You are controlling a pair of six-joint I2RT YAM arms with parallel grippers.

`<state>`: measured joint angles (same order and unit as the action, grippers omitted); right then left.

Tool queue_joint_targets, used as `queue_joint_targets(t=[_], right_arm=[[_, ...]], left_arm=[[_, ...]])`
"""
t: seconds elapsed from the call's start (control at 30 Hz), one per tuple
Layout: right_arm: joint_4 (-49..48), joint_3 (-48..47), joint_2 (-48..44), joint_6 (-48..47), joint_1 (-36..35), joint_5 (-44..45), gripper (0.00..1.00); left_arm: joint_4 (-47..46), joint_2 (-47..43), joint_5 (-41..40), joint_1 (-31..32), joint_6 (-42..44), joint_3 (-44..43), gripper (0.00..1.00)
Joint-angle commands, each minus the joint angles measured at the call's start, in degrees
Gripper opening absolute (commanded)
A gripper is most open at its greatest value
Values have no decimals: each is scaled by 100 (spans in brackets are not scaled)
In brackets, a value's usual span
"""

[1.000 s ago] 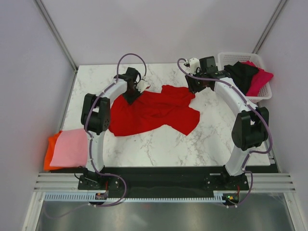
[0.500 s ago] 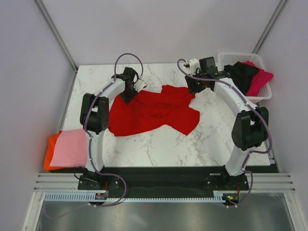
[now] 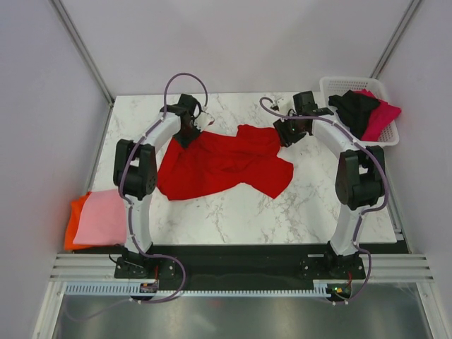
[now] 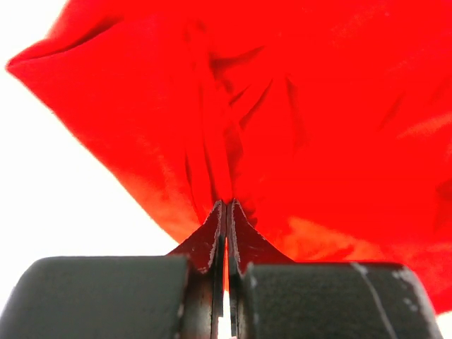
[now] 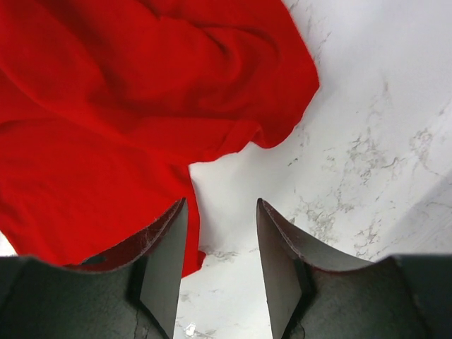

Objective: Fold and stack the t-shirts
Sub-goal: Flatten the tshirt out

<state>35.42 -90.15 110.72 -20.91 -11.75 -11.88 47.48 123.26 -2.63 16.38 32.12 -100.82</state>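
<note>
L gripper (image 4: 227, 205) shut, pinching far-left edge of red t-shirt (image 3: 226, 162). Shirt crumpled betw. arms, long axis left–right. R gripper (image 5: 221, 205) open, empty, at far-right edge; cloth just left of its gap.

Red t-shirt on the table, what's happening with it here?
The left end effector is shut on the far left edge of the crumpled red t-shirt. The right end effector hangs open by its far right edge, gripping nothing. A folded pink t-shirt lies on an orange t-shirt near left; a black t-shirt and a magenta t-shirt sit in the basket.
</note>
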Motion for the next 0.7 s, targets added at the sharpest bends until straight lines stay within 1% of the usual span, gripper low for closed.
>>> queue_joint_targets(t=[0.0, 0.07, 0.2, 0.27, 0.53, 0.67], right_arm=[[78, 50, -41, -650, 32, -587, 52], [193, 15, -41, -932, 32, -710, 53], [781, -196, 248, -1240, 59, -1052, 54], [747, -152, 371, -1354, 94, -1176, 54], [694, -732, 1381, -1258, 155, -1440, 55], [502, -882, 1575, -1127, 164, -1669, 56]], left_arm=[[322, -671, 140, -38, -153, -447, 2], [542, -716, 149, -39, -127, -675, 2], [937, -751, 132, -39, -144, -1133, 2], [1026, -786, 114, -39, -153, -1291, 2], [1438, -848, -9, -47, -74, -1388, 2], [1448, -900, 26, -74, -127, -1248, 2]])
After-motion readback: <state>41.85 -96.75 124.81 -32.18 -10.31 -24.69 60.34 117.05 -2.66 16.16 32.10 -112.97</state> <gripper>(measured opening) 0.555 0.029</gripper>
